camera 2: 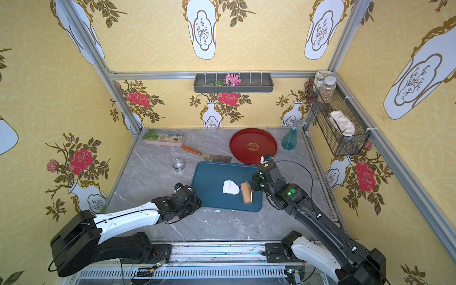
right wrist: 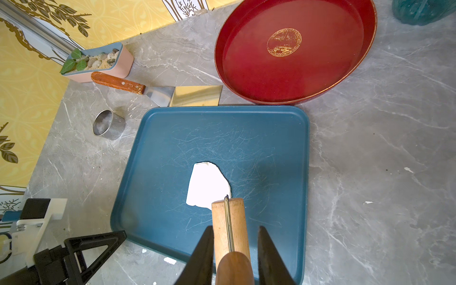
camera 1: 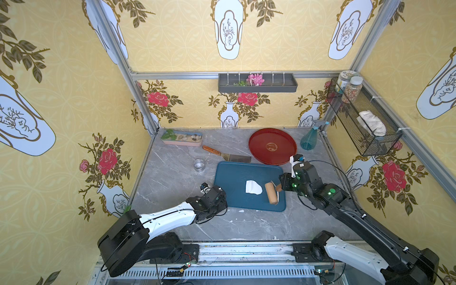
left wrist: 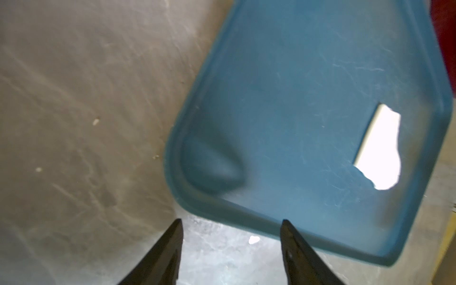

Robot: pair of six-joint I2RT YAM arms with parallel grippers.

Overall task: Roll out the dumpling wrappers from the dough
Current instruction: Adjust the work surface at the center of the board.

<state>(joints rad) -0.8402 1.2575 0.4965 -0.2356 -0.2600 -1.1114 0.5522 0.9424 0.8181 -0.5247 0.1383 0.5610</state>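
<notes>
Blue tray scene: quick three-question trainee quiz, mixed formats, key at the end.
1. Short answer: is the left gripper open or shut, and does it hold anything?
2. Multiple choice: the wooden roller is A) lying loose, B) held by the right gripper, C) held by the left gripper.
3. The white dough piece lies on the blue tray. True or false: it is a neat round disc.
Key: 1 Open, holding nothing. 2 B. 3 False: its outline is ragged, with one straight edge.
</notes>
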